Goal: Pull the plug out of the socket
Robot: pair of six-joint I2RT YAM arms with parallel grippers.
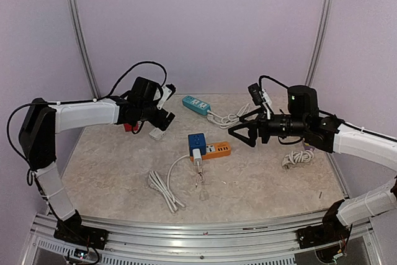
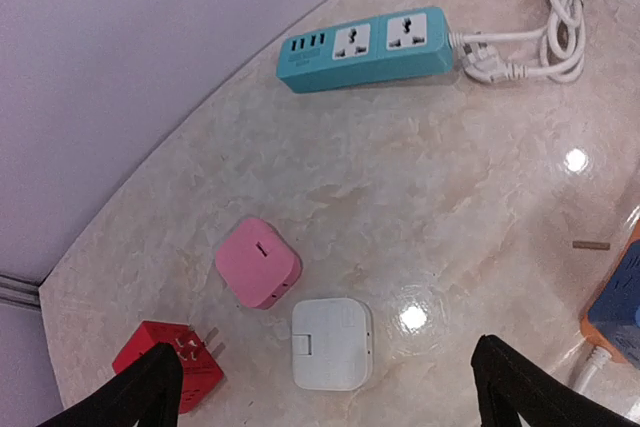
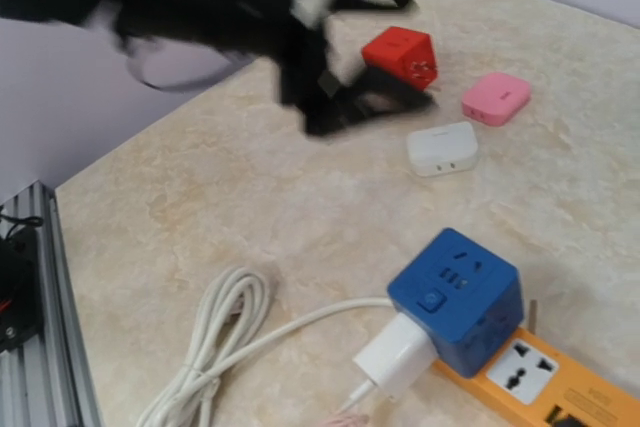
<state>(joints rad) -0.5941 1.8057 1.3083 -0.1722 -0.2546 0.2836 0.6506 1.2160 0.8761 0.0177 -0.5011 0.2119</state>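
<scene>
Two released: left pincer [image 2: 325, 347] and right pincer [image 1: 240, 136]; pink adapter [image 2: 258, 262], hidden from above, shows in wrist views.

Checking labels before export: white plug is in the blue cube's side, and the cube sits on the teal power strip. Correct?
Not quite: the strip is wrong. The blue cube sits on the orange power strip, as the right wrist view shows; the teal power strip lies apart, further back. The white plug is in the cube's side, as stated.
</scene>
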